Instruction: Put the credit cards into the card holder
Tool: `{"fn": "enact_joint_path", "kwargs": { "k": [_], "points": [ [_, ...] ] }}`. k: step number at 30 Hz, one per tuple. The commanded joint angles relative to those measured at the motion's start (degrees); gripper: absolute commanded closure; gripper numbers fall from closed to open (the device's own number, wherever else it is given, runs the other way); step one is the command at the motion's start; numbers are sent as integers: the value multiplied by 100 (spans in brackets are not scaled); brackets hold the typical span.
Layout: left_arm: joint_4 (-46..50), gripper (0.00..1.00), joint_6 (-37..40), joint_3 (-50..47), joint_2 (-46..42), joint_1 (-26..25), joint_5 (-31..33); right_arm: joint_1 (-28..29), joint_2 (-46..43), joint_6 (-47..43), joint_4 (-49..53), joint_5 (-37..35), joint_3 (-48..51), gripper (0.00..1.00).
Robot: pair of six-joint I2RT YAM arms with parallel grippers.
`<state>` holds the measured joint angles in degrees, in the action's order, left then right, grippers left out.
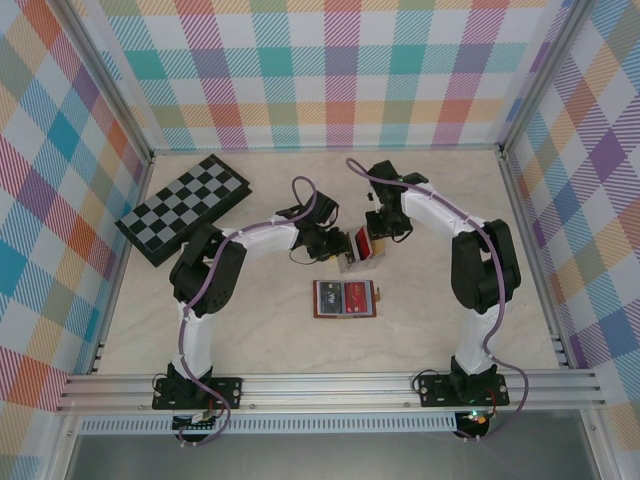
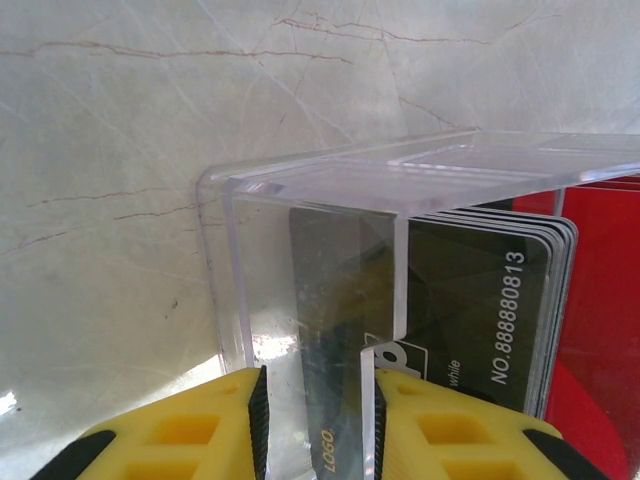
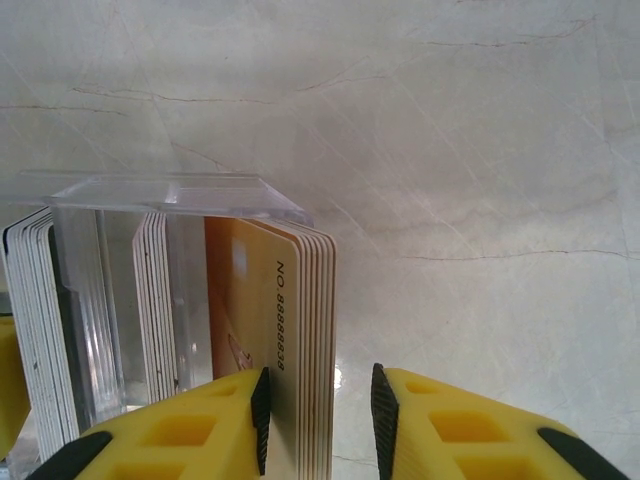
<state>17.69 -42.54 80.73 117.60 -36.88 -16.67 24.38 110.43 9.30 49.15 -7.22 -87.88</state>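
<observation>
At the middle of the table a clear plastic tray (image 1: pixel 352 262) stands on edge between my two grippers. My left gripper (image 2: pixel 318 400) is shut on an end section of the tray (image 2: pixel 400 170), which has a black card inside. More black credit cards (image 2: pixel 480 320) and a red one (image 2: pixel 600 300) stand beyond it. My right gripper (image 3: pixel 318 385) straddles a stack of tan credit cards (image 3: pixel 300 320) at the tray's (image 3: pixel 170 190) other end. Its left pad touches the stack and its right pad stands apart. The reddish-brown card holder (image 1: pixel 345 298) lies flat on the table nearer the arm bases.
A folded chessboard (image 1: pixel 185 207) lies at the back left. Metal frame rails (image 1: pixel 330 385) and checked walls enclose the marble tabletop (image 1: pixel 270 340). Other card stacks (image 3: pixel 30 320) stand in the tray's further slots.
</observation>
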Motion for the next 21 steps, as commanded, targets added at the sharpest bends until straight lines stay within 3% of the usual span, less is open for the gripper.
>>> {"fn": "enact_joint_path", "kwargs": {
  "k": [1,21],
  "points": [
    [303,70,111,13,105,-12,40,-41,-162,-118,245,-294,-142,68],
    [247,70,97,-38,117,-12,-11,-15,-233,-129,298,-262,-185,74]
  ]
}}
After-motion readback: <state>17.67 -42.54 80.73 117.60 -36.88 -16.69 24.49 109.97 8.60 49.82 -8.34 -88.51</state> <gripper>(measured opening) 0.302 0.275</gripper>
